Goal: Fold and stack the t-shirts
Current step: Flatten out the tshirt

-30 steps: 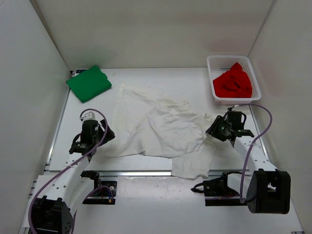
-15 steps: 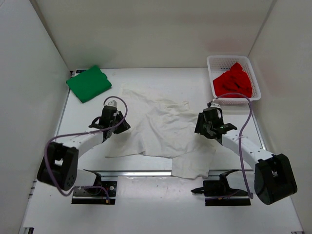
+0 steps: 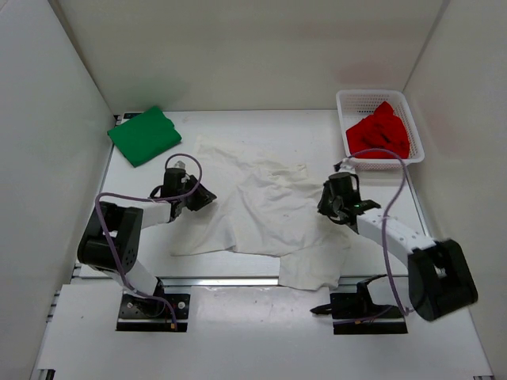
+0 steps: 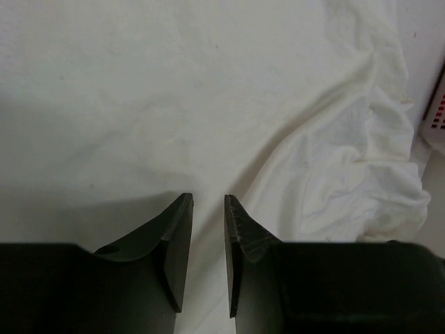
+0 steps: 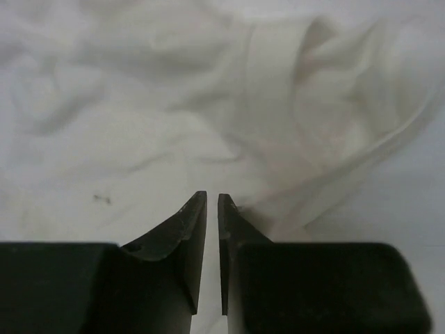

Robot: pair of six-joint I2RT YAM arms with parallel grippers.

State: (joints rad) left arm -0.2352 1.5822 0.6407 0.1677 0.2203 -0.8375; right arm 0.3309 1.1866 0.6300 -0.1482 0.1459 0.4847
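The white t-shirt (image 3: pixel 261 207) lies spread and wrinkled in the middle of the table, one part hanging toward the near edge. My left gripper (image 3: pixel 201 195) is low at its left edge, and in the left wrist view its narrow-set jaws (image 4: pixel 208 198) hang just above the white cloth (image 4: pixel 208 83). My right gripper (image 3: pixel 329 207) is at the shirt's right side, jaws (image 5: pixel 212 196) nearly together above bunched white cloth (image 5: pixel 208 104). The green t-shirt (image 3: pixel 144 135) lies folded at the back left. The red t-shirt (image 3: pixel 380 132) is crumpled in the basket.
A white mesh basket (image 3: pixel 372 93) stands at the back right, and its corner shows in the left wrist view (image 4: pixel 438 115). White walls close in the table on the left, back and right. A metal rail (image 3: pixel 238 279) runs along the near edge.
Both arms reached inward from the table's sides over the white t-shirt's left and right edges. Both sets of jaws went from wide to narrow above the cloth.
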